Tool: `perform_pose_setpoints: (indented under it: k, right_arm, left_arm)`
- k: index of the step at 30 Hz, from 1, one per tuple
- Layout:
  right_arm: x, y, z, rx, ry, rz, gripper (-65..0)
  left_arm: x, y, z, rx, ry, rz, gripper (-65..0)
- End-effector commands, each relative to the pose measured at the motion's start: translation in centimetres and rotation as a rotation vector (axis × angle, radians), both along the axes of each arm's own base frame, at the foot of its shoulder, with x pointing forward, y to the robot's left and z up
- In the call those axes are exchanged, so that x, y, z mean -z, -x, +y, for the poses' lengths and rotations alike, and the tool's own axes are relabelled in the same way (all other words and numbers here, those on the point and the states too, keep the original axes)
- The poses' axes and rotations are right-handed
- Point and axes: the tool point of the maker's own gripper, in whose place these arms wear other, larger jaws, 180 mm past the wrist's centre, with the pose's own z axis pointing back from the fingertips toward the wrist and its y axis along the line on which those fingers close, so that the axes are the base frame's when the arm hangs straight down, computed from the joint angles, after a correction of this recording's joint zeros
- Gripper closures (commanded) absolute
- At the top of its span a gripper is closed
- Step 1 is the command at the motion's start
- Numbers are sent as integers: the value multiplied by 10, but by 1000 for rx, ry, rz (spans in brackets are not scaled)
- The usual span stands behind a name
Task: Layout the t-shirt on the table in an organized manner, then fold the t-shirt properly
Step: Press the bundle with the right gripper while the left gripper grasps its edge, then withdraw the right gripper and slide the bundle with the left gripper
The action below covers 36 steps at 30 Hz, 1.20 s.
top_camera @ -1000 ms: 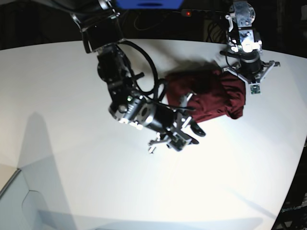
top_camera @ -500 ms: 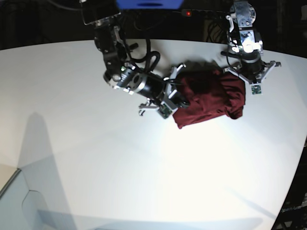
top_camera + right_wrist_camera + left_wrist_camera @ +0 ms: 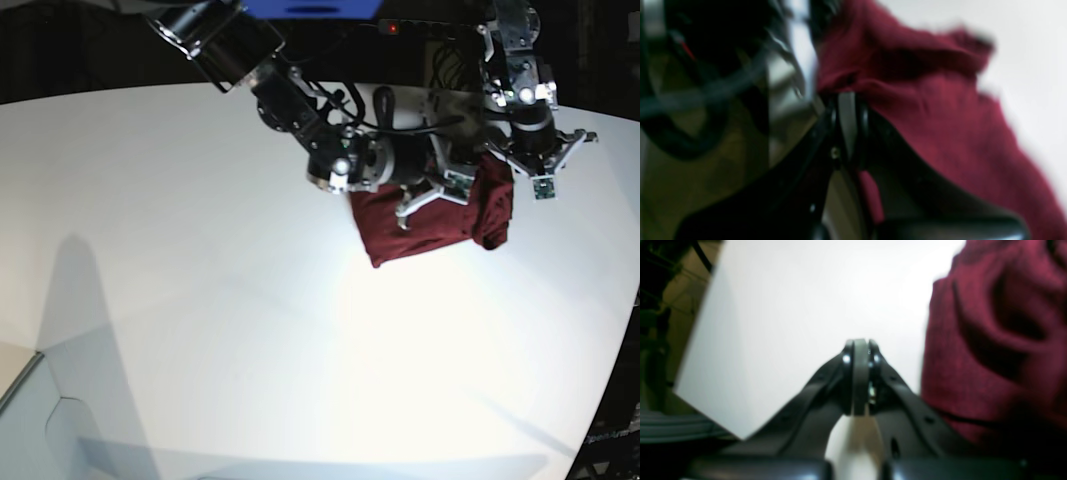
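White table (image 3: 200, 300) lies mostly bare; the maroon t-shirt (image 3: 425, 228) sits bunched near its far edge, neither spread nor folded. Right gripper (image 3: 848, 100), jaws pressed together, passes empty above the cloth. Left gripper (image 3: 858, 346), jaws together and empty, hangs just beside it, so nearly everything remains.

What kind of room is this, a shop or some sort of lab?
Probably a robotics lab: a bare white table holds only a bunched maroon t-shirt, two camera-carrying robot arms work over it, and cables hang in the dark background.

From where I stand the right arm (image 3: 330, 120) hides the t-shirt's (image 3: 440, 225) upper edge, and the right wrist view is smeared with blur.
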Motion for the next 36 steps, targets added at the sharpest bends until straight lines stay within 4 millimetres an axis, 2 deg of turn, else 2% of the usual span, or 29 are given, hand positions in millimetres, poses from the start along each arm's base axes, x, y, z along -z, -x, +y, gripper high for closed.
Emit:
perform_pose_setpoints:
  k: [1, 4, 5, 9, 12, 16, 18, 20, 23, 26, 28, 31, 33, 36]
  right_arm:
    - [-33, -4, 13, -16, -93, -45, 0]
    - [-56, -3, 15, -23, -136, -93, 0]
    - [-56, -3, 12, -20, -135, -99, 0]
    - [-55, -2, -2, -9, -129, -114, 0]
    - [-45, -3, -12, -7, -100, -115, 0]
    - [-34, -16, -32, 50, -72, -100, 0]
    - [-31, -29, -46, 118, -76, -81, 0]
    - [-25, -44, -71, 207, -71, -65, 0]
    - [-18, -57, -109, 305, -49, -62, 0]
    - [-1, -58, -144, 373, -2, -42, 0]
    - [8, -57, -163, 406, 26, -31, 0]
    - [19, -54, -183, 448, 53, -8, 0]
    - [22, -55, -198, 487, 65, -3, 0]
    - [25, -56, -212, 530, 71, 4, 0]
  left_arm:
    - [-17, -3, 7, 8, -43, -40, 0]
    - [-30, 5, 18, 3, -79, -53, 0]
    - [-35, 8, 23, -8, -90, -59, 0]
    - [-60, 21, 40, -48, -136, -95, 0]
    - [-76, 24, 47, -62, -164, -126, 0]
    - [-89, 16, 37, -57, -132, -181, -1]
    - [-97, 3, 21, -65, -31, -261, -1]
    - [-102, -7, 8, -76, 72, -325, -15]
    - [-100, -25, -24, -53, 222, -383, -79]
    - [-94, -39, -71, 33, 343, -386, -185]
    - [-83, -44, -105, 97, 426, -357, -247]
    - [-66, -46, -143, 166, 492, -303, -270]
    - [-59, -45, -154, 190, 511, -279, -275]
    - [-53, -42, -152, 187, 509, -264, -276]
